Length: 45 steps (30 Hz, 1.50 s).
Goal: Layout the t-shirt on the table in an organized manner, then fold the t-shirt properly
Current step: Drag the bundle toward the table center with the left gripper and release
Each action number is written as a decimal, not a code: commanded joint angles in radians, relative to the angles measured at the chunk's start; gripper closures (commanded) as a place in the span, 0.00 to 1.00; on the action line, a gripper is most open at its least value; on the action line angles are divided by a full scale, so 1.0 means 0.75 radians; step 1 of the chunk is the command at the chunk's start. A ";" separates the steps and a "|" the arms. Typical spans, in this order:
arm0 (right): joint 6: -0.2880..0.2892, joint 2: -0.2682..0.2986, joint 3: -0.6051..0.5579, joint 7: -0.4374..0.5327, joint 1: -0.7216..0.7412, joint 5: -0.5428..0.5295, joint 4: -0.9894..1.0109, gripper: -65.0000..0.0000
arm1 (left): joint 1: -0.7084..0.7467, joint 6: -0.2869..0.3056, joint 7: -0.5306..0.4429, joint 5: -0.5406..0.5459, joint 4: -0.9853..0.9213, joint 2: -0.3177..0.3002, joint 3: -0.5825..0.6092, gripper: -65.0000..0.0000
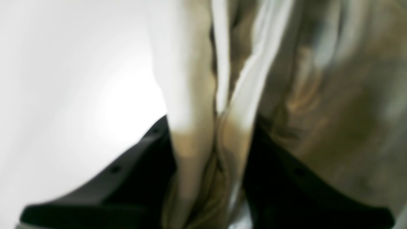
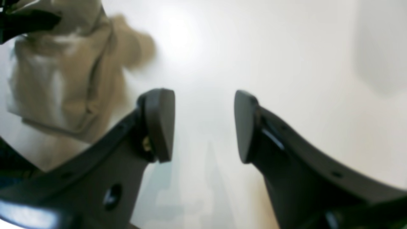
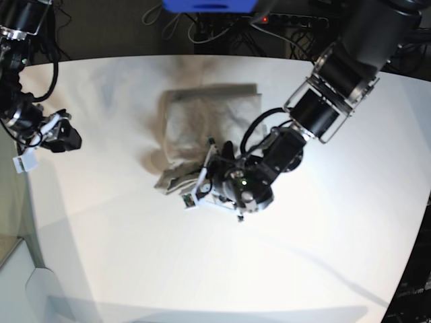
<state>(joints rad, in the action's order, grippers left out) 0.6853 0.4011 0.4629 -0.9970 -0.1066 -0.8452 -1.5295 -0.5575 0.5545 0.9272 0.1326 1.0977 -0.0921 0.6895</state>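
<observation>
The t-shirt (image 3: 209, 121) lies bunched and wrinkled on the white table (image 3: 121, 229), a little behind its middle. My left gripper (image 3: 201, 183) is at the shirt's near edge. In the left wrist view a ridge of t-shirt (image 1: 197, 95) runs between the black fingers (image 1: 140, 165), so the left gripper (image 1: 216, 149) is shut on the cloth. My right gripper (image 3: 67, 138) hovers near the table's left edge, well away from the shirt. In the right wrist view the right gripper (image 2: 203, 125) stands open with only bare table (image 2: 286, 63) between its pads, and the t-shirt (image 2: 63, 79) shows blurred at upper left.
A blue object (image 3: 209, 5) and a tangle of cables (image 3: 229, 33) sit beyond the table's far edge. The left arm (image 3: 330, 94) stretches over the table's right half. A glass panel (image 3: 10, 222) stands off the left edge.
</observation>
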 commanded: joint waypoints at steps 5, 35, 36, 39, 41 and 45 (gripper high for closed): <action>0.017 0.025 0.030 -0.020 -0.004 -0.040 -0.030 0.53 | -0.029 -0.002 -0.137 -0.176 0.004 0.042 0.064 0.99; 0.017 0.019 0.022 -0.087 0.002 -0.040 -0.032 0.53 | -0.015 -0.016 -0.147 -0.368 0.039 0.087 -0.149 0.00; 0.017 0.019 0.022 -0.087 0.002 -0.040 -0.032 0.53 | -0.015 -0.016 -0.145 -0.368 0.060 0.087 -0.180 0.00; 0.017 0.019 0.020 -0.083 0.004 -0.040 -0.032 0.53 | -0.017 -0.016 -0.139 -0.368 0.115 0.083 -0.251 0.00; 0.017 0.014 0.020 -0.081 0.008 -0.040 -0.032 0.53 | -0.017 -0.016 -0.137 -0.368 0.160 0.083 -0.315 0.00; 0.017 -0.016 0.018 -0.085 0.041 -0.038 -0.034 0.53 | -0.015 -0.014 -0.135 -0.368 0.268 0.083 -0.493 0.00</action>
<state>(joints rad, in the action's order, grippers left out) 0.6853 0.3668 0.4686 -1.0771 -0.0860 -0.8539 -1.5341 -0.5343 0.5503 0.8383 -0.1459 1.2800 -0.0349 0.3229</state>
